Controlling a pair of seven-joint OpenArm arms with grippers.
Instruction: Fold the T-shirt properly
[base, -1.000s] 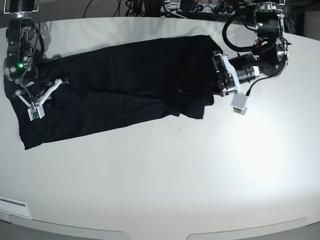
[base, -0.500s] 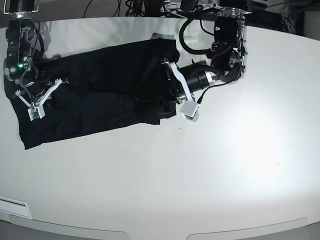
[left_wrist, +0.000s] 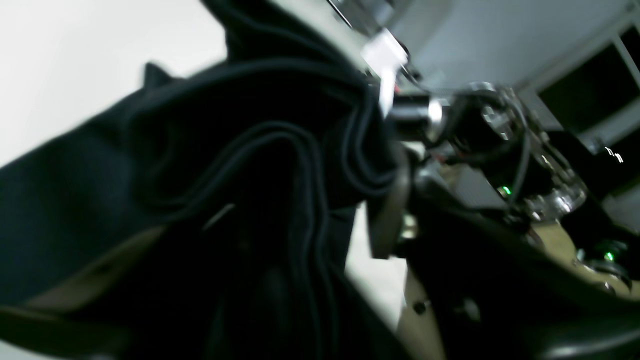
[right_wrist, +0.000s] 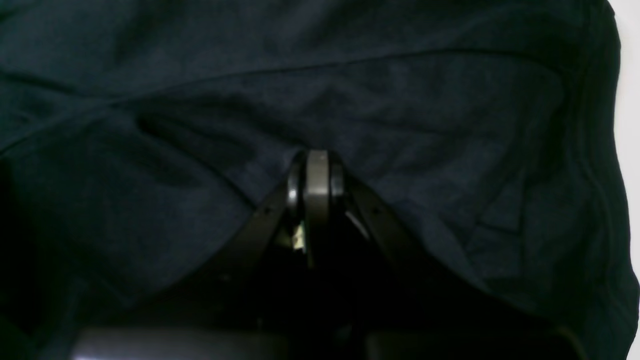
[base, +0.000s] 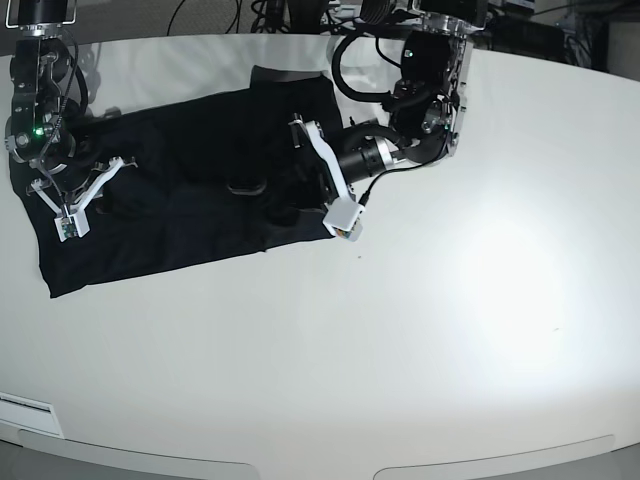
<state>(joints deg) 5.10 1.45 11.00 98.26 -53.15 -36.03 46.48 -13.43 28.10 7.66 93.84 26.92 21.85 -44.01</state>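
Black, soft matte cloth covers the far-left part of the white table (base: 420, 330): the T-shirt (base: 170, 190), lying flat except at its right end, which is lifted and doubled over itself. Being limp and light, it will likely sag and crease, so it is best taken by a hem or corner, not mid-panel. At that raised end the left gripper (base: 312, 172) has bunched hems draped about it, its jaws opening. At the shirt's left end the right gripper (right_wrist: 315, 172) hovers above the cloth, jaws together. No containers are in view.
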